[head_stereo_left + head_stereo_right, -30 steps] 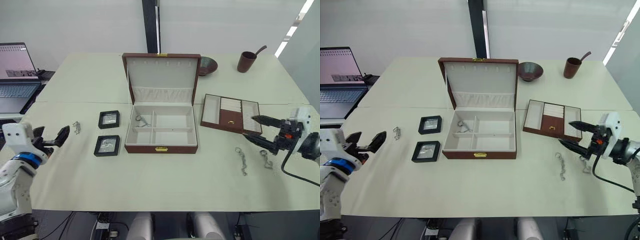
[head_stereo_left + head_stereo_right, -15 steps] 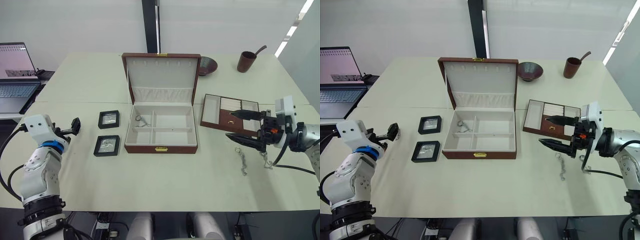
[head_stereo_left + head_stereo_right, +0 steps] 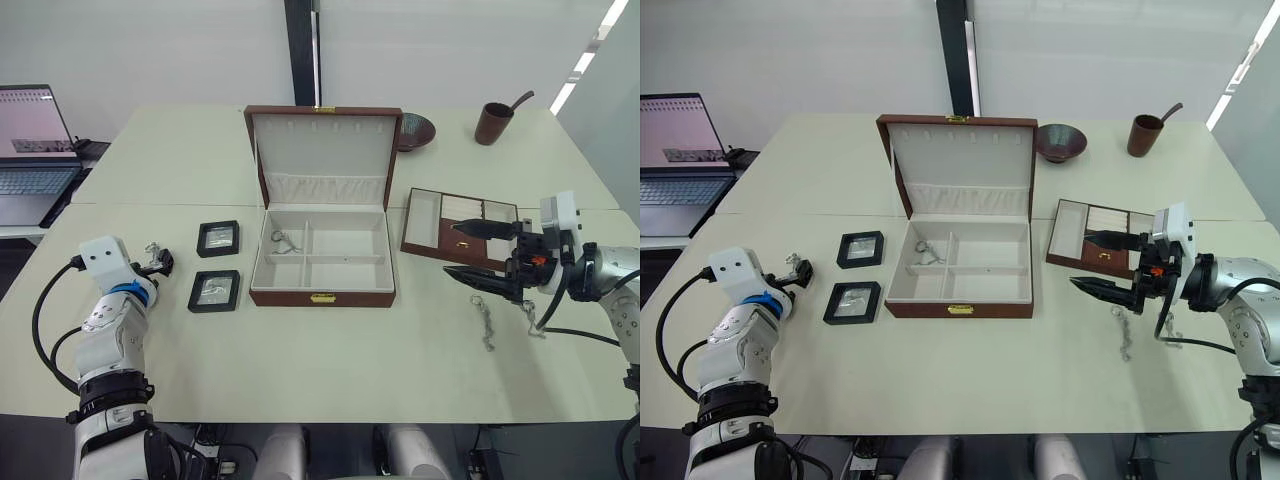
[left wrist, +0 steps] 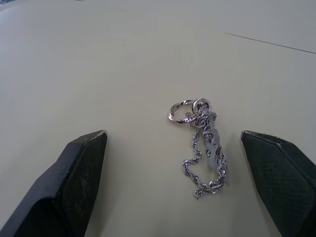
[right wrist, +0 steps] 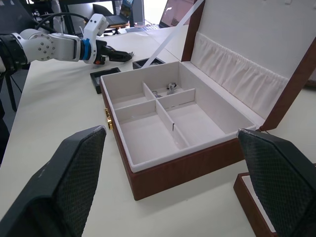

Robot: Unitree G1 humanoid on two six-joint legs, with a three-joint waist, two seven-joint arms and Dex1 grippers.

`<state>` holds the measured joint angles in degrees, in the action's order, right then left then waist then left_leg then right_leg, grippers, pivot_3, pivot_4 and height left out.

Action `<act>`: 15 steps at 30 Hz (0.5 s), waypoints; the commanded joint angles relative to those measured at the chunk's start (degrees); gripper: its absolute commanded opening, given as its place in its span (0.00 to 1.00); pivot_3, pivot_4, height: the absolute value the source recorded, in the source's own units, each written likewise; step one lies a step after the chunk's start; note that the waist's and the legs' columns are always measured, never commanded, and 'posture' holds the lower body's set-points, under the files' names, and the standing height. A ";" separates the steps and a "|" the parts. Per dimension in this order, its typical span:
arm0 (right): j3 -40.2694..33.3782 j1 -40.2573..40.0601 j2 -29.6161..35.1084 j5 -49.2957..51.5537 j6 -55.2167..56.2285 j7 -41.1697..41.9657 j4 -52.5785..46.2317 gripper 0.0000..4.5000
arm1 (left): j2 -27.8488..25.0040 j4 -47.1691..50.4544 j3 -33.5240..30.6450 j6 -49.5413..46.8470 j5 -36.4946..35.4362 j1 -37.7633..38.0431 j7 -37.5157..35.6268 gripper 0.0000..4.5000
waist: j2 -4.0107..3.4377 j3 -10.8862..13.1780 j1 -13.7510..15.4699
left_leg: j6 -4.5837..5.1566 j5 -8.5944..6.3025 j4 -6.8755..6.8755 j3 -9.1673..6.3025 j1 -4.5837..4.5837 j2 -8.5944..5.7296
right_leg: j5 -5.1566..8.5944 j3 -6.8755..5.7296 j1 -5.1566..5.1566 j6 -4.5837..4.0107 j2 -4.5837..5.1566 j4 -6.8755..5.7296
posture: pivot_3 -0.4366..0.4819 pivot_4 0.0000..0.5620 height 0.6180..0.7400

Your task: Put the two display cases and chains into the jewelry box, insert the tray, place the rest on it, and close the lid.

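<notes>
The jewelry box (image 3: 320,292) stands open mid-table, its lid (image 3: 322,146) upright, and one chain (image 3: 283,240) lies in its back left compartment. Left of it lie the two display cases (image 3: 218,239) (image 3: 213,291). Further left a chain (image 4: 201,148) with a small ring lies on the table, and my left gripper (image 4: 174,136) is open with one finger on each side of it, just above the surface. The tray (image 3: 462,228) sits right of the box. My right gripper (image 3: 451,250) hovers open in front of the tray, pointing at the box. Two more chains (image 3: 484,320) (image 3: 532,320) lie below it.
A laptop (image 3: 30,140) stands off the table's far left. A dark bowl (image 3: 415,128) and a brown cup (image 3: 493,122) with a spoon are at the back right. A black post (image 3: 300,50) rises behind the box. The near edge of the table (image 3: 330,360) is bare.
My left arm has swung in to the right and brought its gripper over the left chain. My right gripper has shifted left toward the box, staying open.
</notes>
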<state>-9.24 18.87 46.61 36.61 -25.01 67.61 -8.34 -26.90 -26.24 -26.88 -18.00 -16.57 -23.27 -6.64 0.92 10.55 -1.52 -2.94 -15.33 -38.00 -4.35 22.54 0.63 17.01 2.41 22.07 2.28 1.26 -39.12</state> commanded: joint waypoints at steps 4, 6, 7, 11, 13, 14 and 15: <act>-0.21 0.93 -0.28 -0.11 0.84 0.19 -0.97 1.00 | 0.32 -2.51 1.45 0.49 1.19 -1.45 0.87 1.00 | -0.01 -0.01 0.00 | 0.00 0.00 0.00 0.00 -0.01 0.00 | 0.00 0.00 0.00 0.00 0.01 0.00 | 0.48 0.27 1.00; -0.12 0.88 -0.21 -0.11 0.80 0.24 -1.05 1.00 | 0.46 -2.90 1.96 0.11 1.42 -1.40 0.76 0.96 | -0.03 -0.02 0.01 | 0.00 0.00 0.00 0.00 -0.01 0.00 | 0.00 0.01 0.00 0.00 0.01 -0.01 | 0.48 0.27 1.00; -0.11 0.84 -0.15 -0.12 0.80 0.28 -1.06 1.00 | 0.44 -2.90 2.35 -0.23 1.65 -1.22 0.65 0.91 | -0.04 -0.03 0.01 | 0.00 0.00 0.00 0.00 -0.01 0.00 | 0.00 0.01 0.00 0.00 0.02 -0.01 | 0.48 0.27 1.00; -0.09 0.71 -0.10 -0.16 0.77 0.26 -1.14 1.00 | -0.10 -2.75 3.71 -1.17 2.61 -0.51 0.16 0.66 | -0.08 -0.05 0.00 | 0.00 0.00 0.00 0.01 -0.02 -0.01 | 0.00 0.03 -0.01 0.00 0.03 -0.01 | 0.48 0.27 1.00; 0.06 0.72 -0.24 -0.34 0.88 0.11 -1.12 1.00 | -0.49 -2.79 4.21 -1.79 3.02 -0.19 0.14 0.53 | -0.13 -0.08 0.00 | 0.00 0.00 0.00 0.01 -0.03 -0.01 | 0.00 0.03 -0.01 0.01 0.03 -0.01 | 0.48 0.27 1.00; 0.11 0.72 -0.29 -0.40 0.92 0.06 -1.15 1.00 | -0.60 -2.83 4.30 -1.88 3.03 -0.11 0.12 0.47 | -0.15 -0.10 -0.01 | 0.00 0.00 0.00 0.01 -0.03 -0.01 | 0.00 0.04 -0.01 0.00 0.03 -0.01 | 0.48 0.27 1.00; 0.15 0.73 -0.32 -0.43 0.91 0.03 -1.18 1.00 | -0.69 -2.89 4.27 -1.89 2.97 -0.10 0.15 0.39 | -0.20 -0.13 -0.06 | 0.00 0.00 0.00 0.01 -0.04 -0.01 | 0.00 0.04 -0.01 0.01 0.02 -0.01 | 0.48 0.27 1.00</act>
<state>-8.61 18.87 46.22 36.23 -24.98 67.52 -8.34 -27.25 -27.60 -23.15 -18.35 -14.82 -24.51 -6.67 0.72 10.42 -1.58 -2.93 -15.33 -38.00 -4.33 22.48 0.62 17.00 2.48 22.05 2.28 1.29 -39.13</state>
